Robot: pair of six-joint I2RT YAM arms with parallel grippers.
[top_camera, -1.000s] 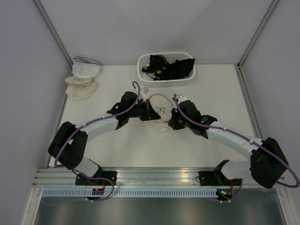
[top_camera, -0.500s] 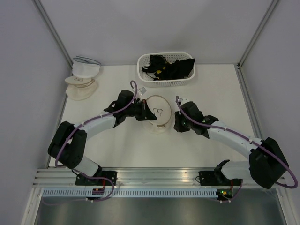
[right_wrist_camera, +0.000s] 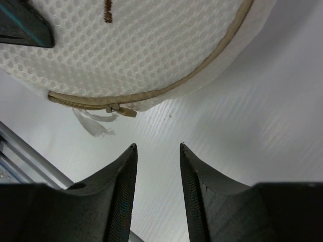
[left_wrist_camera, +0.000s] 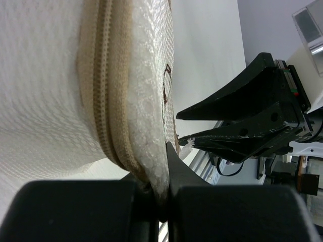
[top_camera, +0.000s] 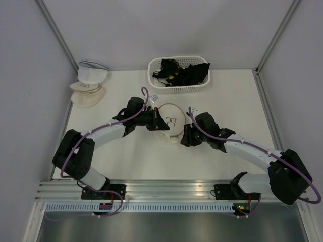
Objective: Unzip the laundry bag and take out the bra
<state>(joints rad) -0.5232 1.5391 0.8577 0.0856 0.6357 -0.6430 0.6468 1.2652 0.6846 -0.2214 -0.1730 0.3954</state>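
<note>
Cream mesh fills both wrist views as the bag (top_camera: 170, 122) sits mid-table, just on the near side of the white basket (top_camera: 176, 89), flanked by the two arms. The left gripper (left_wrist_camera: 160, 199) has its fingers pressed together on the bag's left rim, pinching the mesh edge just beside the zip (left_wrist_camera: 103, 91). The right gripper (right_wrist_camera: 157, 151) hovers at the bag's near right edge, its fingers spread with nothing between them. The small pull (right_wrist_camera: 121, 109) lies on the rim ahead of those spread tips and off to one side. It is apart from both fingers, and a frayed white tab (right_wrist_camera: 93, 123) hangs just below it. The zip looks closed along the stretch that shows, so opening it appears to be the step in hand. Doing it well likely means the left pinch anchors the rim firmly while the right fingers centre on the pull alone, avoiding the tab and the mesh. They would then draw it along the curve of the hoop rather than straight off, so the bag does not twist. The bra is not visible; it is presumably inside the bag.
</note>
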